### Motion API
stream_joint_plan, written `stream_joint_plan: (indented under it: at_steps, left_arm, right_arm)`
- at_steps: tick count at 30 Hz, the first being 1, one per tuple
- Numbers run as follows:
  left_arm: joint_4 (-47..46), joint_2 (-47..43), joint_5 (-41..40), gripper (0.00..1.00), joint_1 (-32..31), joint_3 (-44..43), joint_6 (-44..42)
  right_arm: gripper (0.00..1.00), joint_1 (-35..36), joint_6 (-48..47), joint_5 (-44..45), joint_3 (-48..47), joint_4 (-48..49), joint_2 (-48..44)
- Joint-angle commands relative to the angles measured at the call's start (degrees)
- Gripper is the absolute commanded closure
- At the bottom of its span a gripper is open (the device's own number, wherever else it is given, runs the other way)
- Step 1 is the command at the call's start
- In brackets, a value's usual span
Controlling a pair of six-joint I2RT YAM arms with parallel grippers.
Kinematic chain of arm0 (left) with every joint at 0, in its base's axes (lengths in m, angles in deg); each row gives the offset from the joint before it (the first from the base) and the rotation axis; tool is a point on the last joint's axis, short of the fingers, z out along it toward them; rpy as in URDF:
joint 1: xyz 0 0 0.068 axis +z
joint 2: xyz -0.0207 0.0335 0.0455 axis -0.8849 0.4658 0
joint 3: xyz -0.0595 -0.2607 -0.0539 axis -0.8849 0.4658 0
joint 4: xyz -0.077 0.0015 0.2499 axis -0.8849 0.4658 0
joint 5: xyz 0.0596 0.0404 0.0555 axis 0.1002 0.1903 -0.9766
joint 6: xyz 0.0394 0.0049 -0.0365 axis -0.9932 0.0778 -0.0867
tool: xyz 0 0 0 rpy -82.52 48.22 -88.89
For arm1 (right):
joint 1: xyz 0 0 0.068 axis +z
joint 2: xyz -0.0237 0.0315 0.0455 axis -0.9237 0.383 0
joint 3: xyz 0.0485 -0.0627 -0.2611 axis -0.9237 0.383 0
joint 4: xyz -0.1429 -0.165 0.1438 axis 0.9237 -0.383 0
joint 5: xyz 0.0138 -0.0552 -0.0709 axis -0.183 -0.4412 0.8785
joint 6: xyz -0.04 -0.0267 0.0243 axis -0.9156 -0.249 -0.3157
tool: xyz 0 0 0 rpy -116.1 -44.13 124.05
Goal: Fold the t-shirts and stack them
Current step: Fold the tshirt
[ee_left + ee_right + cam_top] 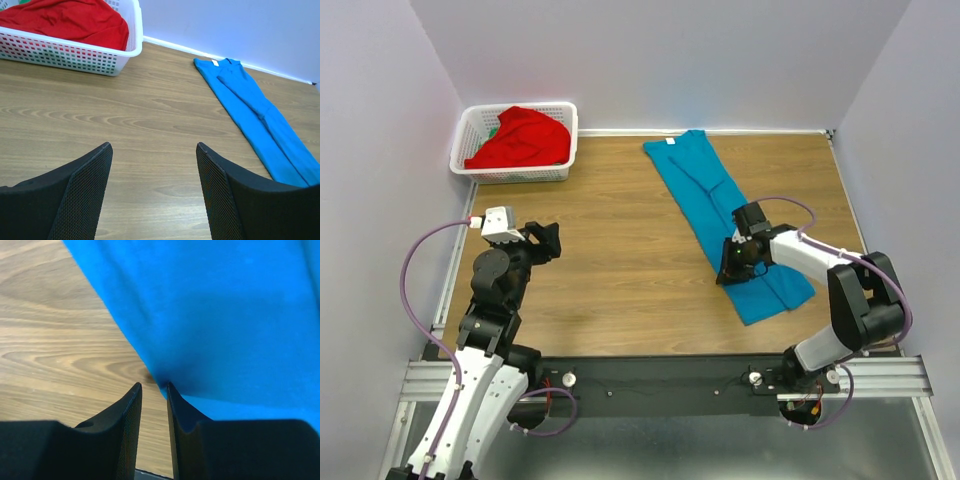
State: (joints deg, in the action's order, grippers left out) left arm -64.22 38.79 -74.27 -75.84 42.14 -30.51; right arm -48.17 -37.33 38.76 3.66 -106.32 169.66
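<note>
The teal-blue t-shirt (720, 200) lies folded into a long narrow strip, running diagonally on the right of the wooden table; it also shows in the left wrist view (255, 105). My right gripper (732, 265) is at the strip's left edge near its front end. In the right wrist view the jaws (154, 385) stand nearly together but do not pinch the cloth's edge (215, 315) at their tips, which tents up slightly. The bright red t-shirt (520, 138) lies crumpled in the basket (65, 20). My left gripper (545, 240) is open and empty over bare wood (154, 147).
The white lattice basket (515, 172) stands at the back left corner (75, 55). Pale walls close the table at the back and sides. Bare wood lies between the two arms.
</note>
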Motion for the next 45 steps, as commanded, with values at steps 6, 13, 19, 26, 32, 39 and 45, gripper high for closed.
stream_joint_plan:
  at_steps: [6,13,19,26,32,39,45]
  left_arm:
    - [-0.6,-0.2,1.1,0.24,0.2,0.4,0.1]
    - [-0.4,0.4,1.1,0.24,0.2,0.4,0.2]
    - [-0.1,2.9,1.8,0.23,0.2,-0.4,0.9]
    - [-2.7,3.4,9.8,0.03,0.2,-0.2,1.3]
    - [1.9,7.3,15.9,0.06,0.1,-2.3,2.6]
    - [12.1,18.3,24.1,0.11,-4.9,-5.3,6.4]
    - [13.6,24.0,21.0,0.2,-17.3,-6.2,11.2]
  right_arm:
    - [0.67,13.8,8.9,-2.3,-5.9,1.3,10.4]
    - [0.66,22.2,14.3,-3.8,-24.3,2.4,22.3]
    - [0.65,25.4,14.6,-6.1,-35.5,2.3,28.8]
    - [0.51,23.8,11.0,2.8,-26.5,-0.7,14.5]
    - [0.44,20.9,10.3,13.1,-12.1,-9.8,-4.0]
    - [0.42,18.0,14.8,10.2,3.2,-12.8,-14.6]
    - [0.43,18.0,14.7,7.6,6.1,-10.9,-15.1]
